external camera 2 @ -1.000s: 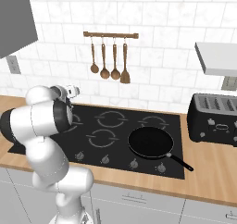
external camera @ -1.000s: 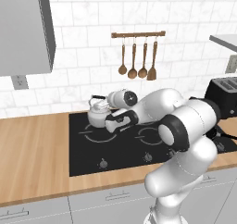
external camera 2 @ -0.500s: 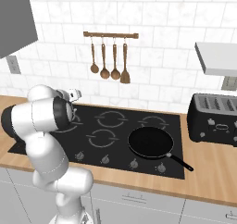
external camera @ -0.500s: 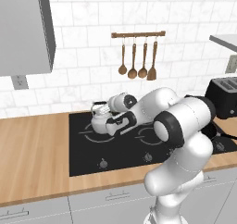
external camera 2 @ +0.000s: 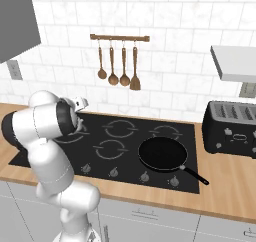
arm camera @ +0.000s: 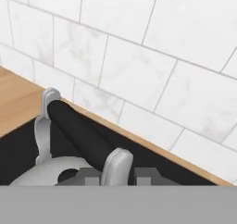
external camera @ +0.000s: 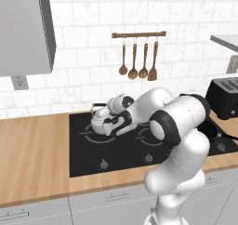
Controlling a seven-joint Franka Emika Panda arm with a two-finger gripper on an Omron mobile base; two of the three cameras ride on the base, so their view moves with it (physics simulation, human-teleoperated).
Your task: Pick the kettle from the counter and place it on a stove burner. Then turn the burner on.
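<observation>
The kettle [external camera: 103, 122] sits on the cooktop's [external camera: 88, 160] rear left, near the back edge, handle clenched in the jaws

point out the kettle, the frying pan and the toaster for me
kettle [external camera: 99, 124], left base view, on its silver body left of the end effector
frying pan [external camera 2: 162, 155], right base view, on its black inner base
toaster [external camera 2: 235, 129], right base view, on its dark front face

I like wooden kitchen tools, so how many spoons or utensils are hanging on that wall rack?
4, side by side on the wooden rail above the cooktop: first, second, third and fourth, left to right. None seem hidden.
</observation>
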